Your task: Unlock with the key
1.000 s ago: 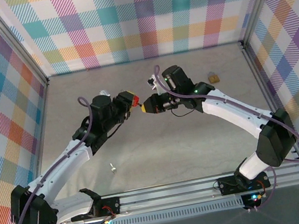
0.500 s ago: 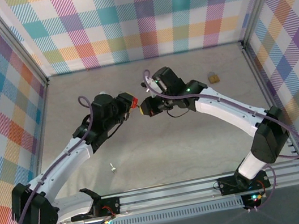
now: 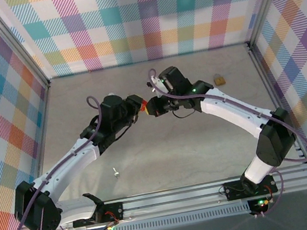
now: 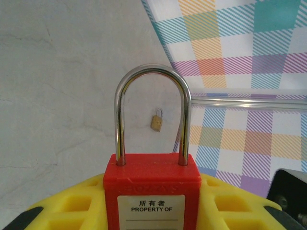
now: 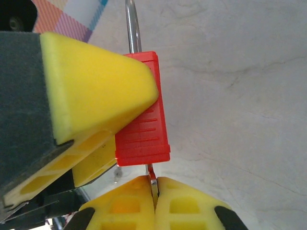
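A red padlock [image 4: 152, 191] with a steel shackle [image 4: 151, 72] is clamped between the yellow fingers [image 4: 62, 206] of my left gripper [image 4: 152, 208], shackle pointing away from the wrist. In the top view the left gripper [image 3: 133, 105] and the right gripper [image 3: 153, 107] meet tip to tip above the table's middle, the padlock [image 3: 136, 101] between them. My right gripper [image 5: 156, 191] is shut on a thin metal key [image 5: 150, 173]. The key's blade reaches the underside of the padlock [image 5: 143, 120]. How deep it goes is hidden.
A small brass padlock [image 3: 218, 80] lies near the back right of the grey table [image 3: 194, 143], also seen past the shackle as the brass padlock [image 4: 157, 122]. A small silver part [image 3: 116, 171] lies at the front left. Plaid walls [image 3: 143, 16] enclose three sides.
The right gripper has turned a little with the key, and the left gripper has shifted slightly right with the padlock. The gap between them has closed and the key now meets the padlock's base.
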`<action>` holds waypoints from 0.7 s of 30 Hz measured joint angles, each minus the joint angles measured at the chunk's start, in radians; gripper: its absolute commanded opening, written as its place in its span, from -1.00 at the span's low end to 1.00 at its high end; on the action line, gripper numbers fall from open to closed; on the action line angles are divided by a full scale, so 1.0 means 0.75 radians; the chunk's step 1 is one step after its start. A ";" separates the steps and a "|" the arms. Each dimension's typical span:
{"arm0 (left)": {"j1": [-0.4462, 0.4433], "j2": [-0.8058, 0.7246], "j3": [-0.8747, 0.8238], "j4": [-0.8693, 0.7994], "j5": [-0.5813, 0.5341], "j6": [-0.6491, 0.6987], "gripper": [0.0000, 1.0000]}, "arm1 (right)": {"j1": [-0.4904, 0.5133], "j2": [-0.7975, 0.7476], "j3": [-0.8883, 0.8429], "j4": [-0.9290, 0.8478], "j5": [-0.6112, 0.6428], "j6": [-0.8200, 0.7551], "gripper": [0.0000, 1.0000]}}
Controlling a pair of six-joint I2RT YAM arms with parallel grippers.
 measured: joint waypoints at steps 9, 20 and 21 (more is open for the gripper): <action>-0.007 -0.036 -0.002 0.002 -0.010 0.005 -1.00 | -0.030 -0.031 -0.055 0.096 -0.127 0.065 -1.00; -0.021 -0.101 -0.117 0.242 -0.046 0.073 -1.00 | -0.167 -0.044 -0.257 0.555 -0.584 0.559 -1.00; -0.021 -0.106 -0.130 0.278 -0.046 0.081 -1.00 | -0.173 -0.046 -0.267 0.588 -0.607 0.600 -1.00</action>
